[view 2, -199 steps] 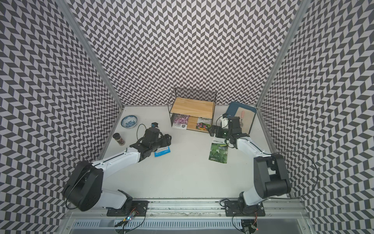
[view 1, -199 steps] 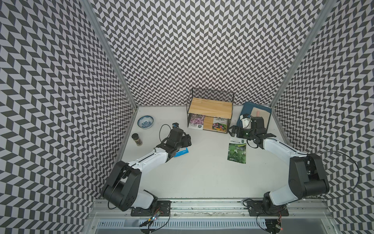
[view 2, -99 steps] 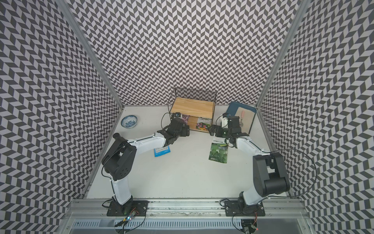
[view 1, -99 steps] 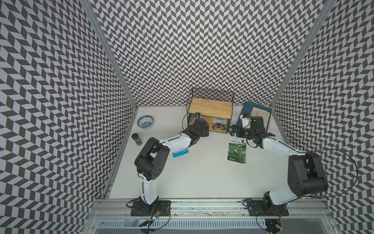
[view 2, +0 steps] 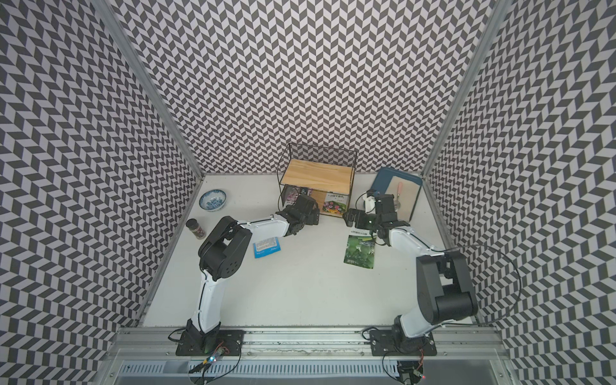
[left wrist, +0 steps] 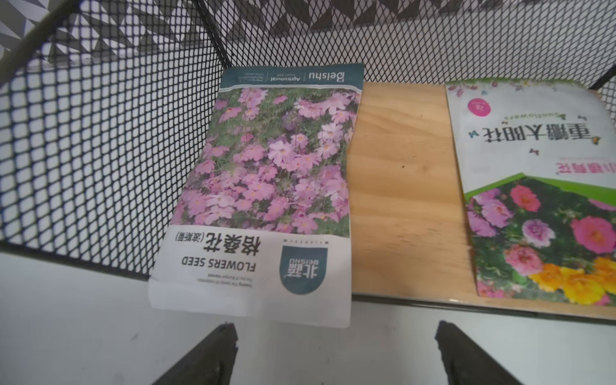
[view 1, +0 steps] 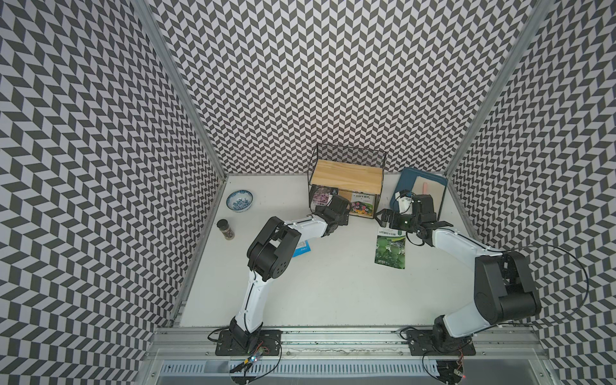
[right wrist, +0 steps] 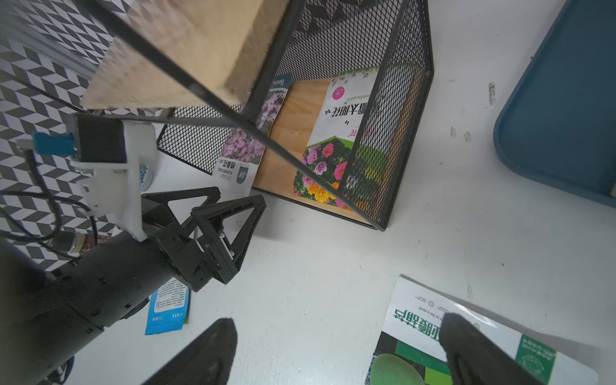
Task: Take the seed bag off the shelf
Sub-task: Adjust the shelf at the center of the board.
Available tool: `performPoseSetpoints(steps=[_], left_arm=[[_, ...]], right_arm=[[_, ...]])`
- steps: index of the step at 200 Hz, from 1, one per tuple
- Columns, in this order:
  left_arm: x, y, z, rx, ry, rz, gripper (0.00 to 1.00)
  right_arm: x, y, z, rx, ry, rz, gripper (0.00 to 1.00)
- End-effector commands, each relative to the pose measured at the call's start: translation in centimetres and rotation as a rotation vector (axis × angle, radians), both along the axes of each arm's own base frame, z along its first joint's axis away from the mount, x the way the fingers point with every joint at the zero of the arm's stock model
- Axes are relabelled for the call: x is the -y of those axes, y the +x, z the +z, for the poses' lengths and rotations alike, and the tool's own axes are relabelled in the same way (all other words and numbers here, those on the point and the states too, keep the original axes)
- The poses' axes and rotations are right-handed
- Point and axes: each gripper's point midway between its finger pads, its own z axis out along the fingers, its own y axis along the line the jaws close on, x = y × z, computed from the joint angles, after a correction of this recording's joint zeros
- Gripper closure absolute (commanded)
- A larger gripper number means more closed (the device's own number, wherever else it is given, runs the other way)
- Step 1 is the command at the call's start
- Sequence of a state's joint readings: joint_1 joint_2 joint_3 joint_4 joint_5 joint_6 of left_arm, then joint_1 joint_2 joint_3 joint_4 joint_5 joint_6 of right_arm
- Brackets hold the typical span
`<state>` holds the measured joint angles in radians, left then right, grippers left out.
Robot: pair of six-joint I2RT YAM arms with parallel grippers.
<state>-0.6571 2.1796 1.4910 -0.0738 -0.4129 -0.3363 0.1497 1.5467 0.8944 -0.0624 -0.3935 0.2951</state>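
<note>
My left claw point(left wrist: 335, 333) gapes empty, fingers spread just short of the pink-flowered seed bag point(left wrist: 266, 186). The bag's near end overhangs the lower board of the shelf point(left wrist: 403, 186), and a second flower bag point(left wrist: 540, 186) lies beside it. My right claw point(right wrist: 336, 323) hangs released above a green packet point(right wrist: 413, 313).

Four seed bags are here: one pink-flower bag point(left wrist: 273, 173), one mixed-flower bag point(left wrist: 540, 206), one green bag point(view 1: 390, 250) and one blue bag point(view 2: 266, 247). There is one shelf point(view 1: 350, 155) with two wooden boards point(view 1: 348, 175), one blue tray point(view 1: 405, 180), one patterned bowl point(view 1: 239, 200) and one small dark jar point(view 1: 225, 229). The grippers are two: the left gripper point(left wrist: 336, 326) and the right gripper point(right wrist: 336, 320).
</note>
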Motion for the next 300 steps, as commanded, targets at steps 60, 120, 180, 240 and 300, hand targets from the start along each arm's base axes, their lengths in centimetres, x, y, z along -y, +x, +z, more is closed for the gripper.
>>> performPoseSetpoints(steps=[60,120,180,240,300], left_arm=[[-0.1,1.3,0.2,0.011,-0.019,0.036,0.06],[-1.9,-4.1,3.5,0.091,-0.254,0.053,0.07],[-5.3,-8.0,8.2,0.081,-0.537,0.05,0.07],[-14.0,-4.3,12.3,0.173,-0.51,0.104,0.0],[-12.7,1.3,11.8,0.193,-0.508,-0.034,0.0]], right_arm=[[-0.3,-0.1,1.5,0.07,0.009,0.009,0.0],[-0.1,-0.6,1.5,0.074,0.008,0.002,0.0],[-0.6,-3.2,1.6,0.069,0.031,0.049,0.0],[-0.6,-3.0,3.7,0.123,0.025,0.031,0.0],[-1.1,-0.7,3.8,0.129,0.036,0.034,0.0]])
